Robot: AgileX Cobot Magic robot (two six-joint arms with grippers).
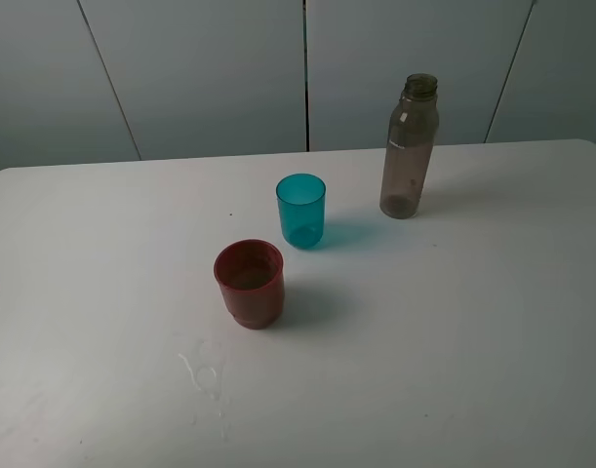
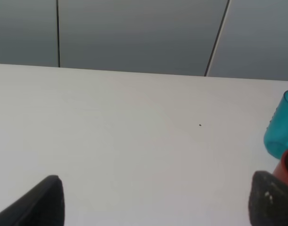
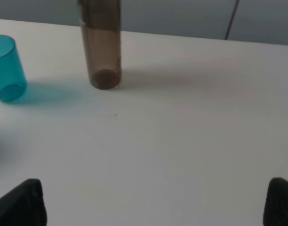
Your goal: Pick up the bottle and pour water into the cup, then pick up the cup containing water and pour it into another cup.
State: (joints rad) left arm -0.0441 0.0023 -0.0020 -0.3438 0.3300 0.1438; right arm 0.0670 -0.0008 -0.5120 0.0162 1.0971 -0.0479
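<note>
Bottle (image 1: 410, 146) upright near table (image 1: 493, 322) far edge; both end effectors (image 2: 155, 200) (image 3: 155, 202) wide open, empty

worktop (image 1: 493, 322): white, matte, carries everything below
bottle (image 1: 409, 147): upright, uncapped, ahead of right jaws, slightly toward the left arm's side
teal cup (image 1: 301, 210): upright, well off toward the left arm's side from right jaws
red cup (image 1: 250, 283): upright, just beside teal cup, apart
spill (image 1: 204, 375): small wet patch near red cup
</note>
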